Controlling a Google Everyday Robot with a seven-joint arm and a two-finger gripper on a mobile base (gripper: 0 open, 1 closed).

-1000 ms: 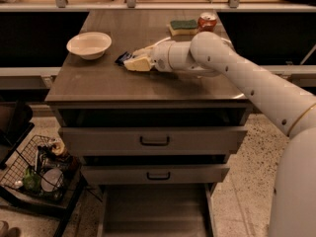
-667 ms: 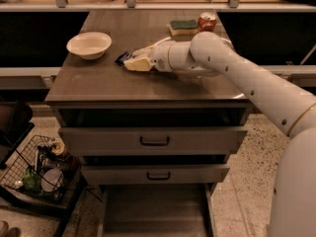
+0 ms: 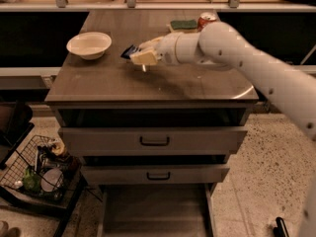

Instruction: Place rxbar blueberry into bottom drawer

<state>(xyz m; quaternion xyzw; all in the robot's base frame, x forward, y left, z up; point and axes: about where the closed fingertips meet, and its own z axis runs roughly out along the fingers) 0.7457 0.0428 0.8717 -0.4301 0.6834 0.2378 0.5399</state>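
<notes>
My gripper (image 3: 139, 55) is over the middle of the brown cabinet top (image 3: 123, 80), reaching in from the right. Its cream fingers are shut on the rxbar blueberry (image 3: 129, 52), a small dark blue bar that sticks out to the left of the fingertips, held just above the top. The bottom drawer (image 3: 155, 214) is pulled open at the foot of the cabinet, its flat grey floor showing.
A white bowl (image 3: 89, 44) stands at the left of the top. A green-and-yellow sponge (image 3: 183, 24) and a red can (image 3: 206, 19) sit at the back right. Two upper drawers (image 3: 154, 140) stand slightly ajar. A wire basket (image 3: 42, 172) with clutter is on the floor at left.
The gripper with the bar seems to have risen slightly off the top; otherwise nothing has visibly moved.
</notes>
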